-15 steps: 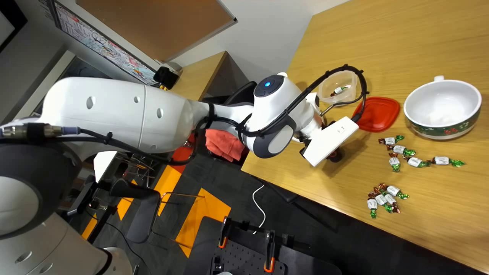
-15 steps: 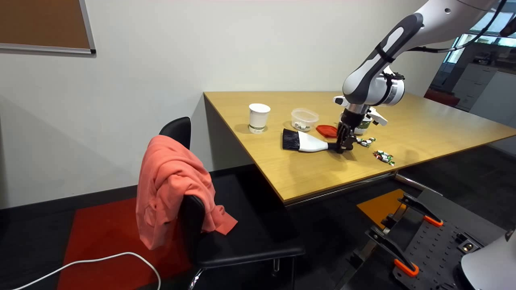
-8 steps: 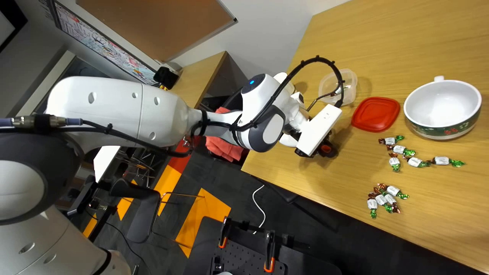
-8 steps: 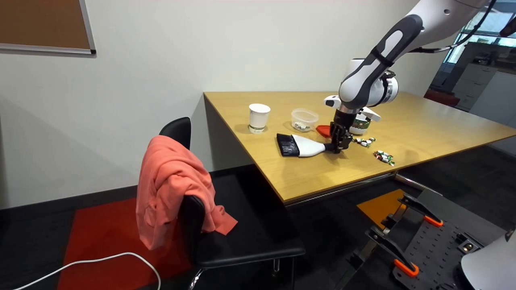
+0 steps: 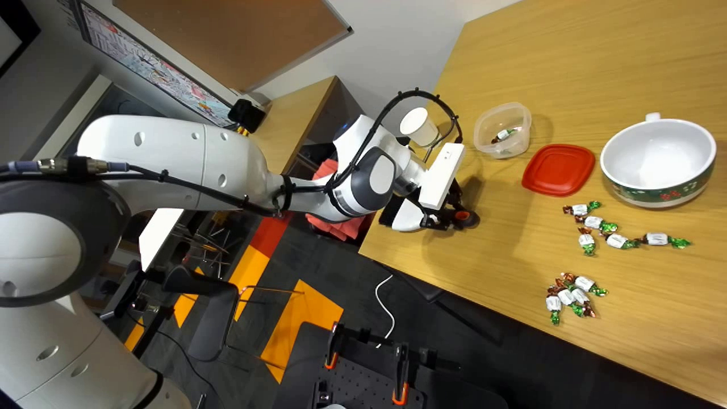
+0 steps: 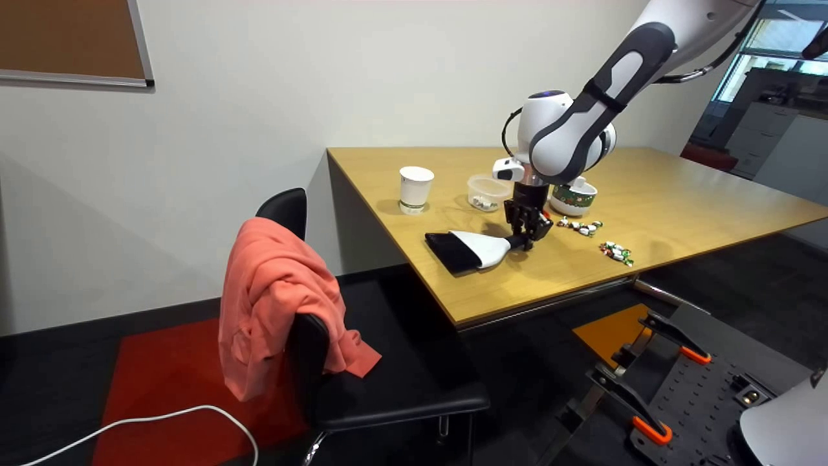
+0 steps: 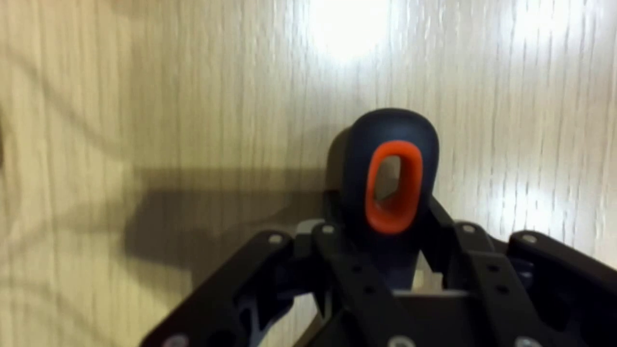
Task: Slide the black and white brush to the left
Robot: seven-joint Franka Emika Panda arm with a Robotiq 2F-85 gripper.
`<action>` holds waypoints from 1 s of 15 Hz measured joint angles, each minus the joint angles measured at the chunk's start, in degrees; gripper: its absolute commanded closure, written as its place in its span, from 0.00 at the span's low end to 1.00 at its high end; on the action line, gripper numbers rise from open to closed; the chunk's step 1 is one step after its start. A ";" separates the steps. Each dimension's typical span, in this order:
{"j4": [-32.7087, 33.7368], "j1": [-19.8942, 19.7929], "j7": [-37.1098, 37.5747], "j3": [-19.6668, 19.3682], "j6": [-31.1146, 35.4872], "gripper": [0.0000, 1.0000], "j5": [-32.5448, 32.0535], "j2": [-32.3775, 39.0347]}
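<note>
The black and white brush has black bristles, a white fan-shaped body and a dark handle. Its white body [image 6: 482, 247] shows in an exterior view, lying on the table with the bristles toward the left edge; the white body also shows beside the arm in an exterior view [image 5: 407, 217]. In the wrist view the handle end [image 7: 391, 126] with its orange-red ringed hole sticks out past the fingers. My gripper [image 7: 385, 212] is shut on the handle, one finger on each side. The gripper [image 6: 525, 238] is low over the table and hides part of the handle.
A white paper cup [image 6: 414, 189] and a clear tub [image 5: 502, 129] with candy stand behind the brush. A red lid [image 5: 558, 169], a white bowl [image 5: 659, 162] and several wrapped candies [image 5: 571, 295] lie farther right. A chair with a coral garment [image 6: 284, 298] stands beside the table's left edge.
My gripper and the brush have moved left toward the table's left edge. The bristle end has also swung toward the table's front edge. The grip on the handle has stayed.
</note>
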 measured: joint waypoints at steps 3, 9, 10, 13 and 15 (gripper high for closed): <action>0.11 2.60 -0.03 -0.06 -1.46 0.85 -4.75 -0.01; 0.16 7.46 -0.01 -0.58 -2.48 0.85 -13.34 -0.37; 0.16 7.92 0.01 -0.66 -2.48 0.85 -14.53 -0.37; 0.16 8.50 0.11 -0.76 -2.48 0.33 -18.08 -0.38; 0.14 8.51 0.14 -0.80 -2.48 0.20 -20.22 -0.38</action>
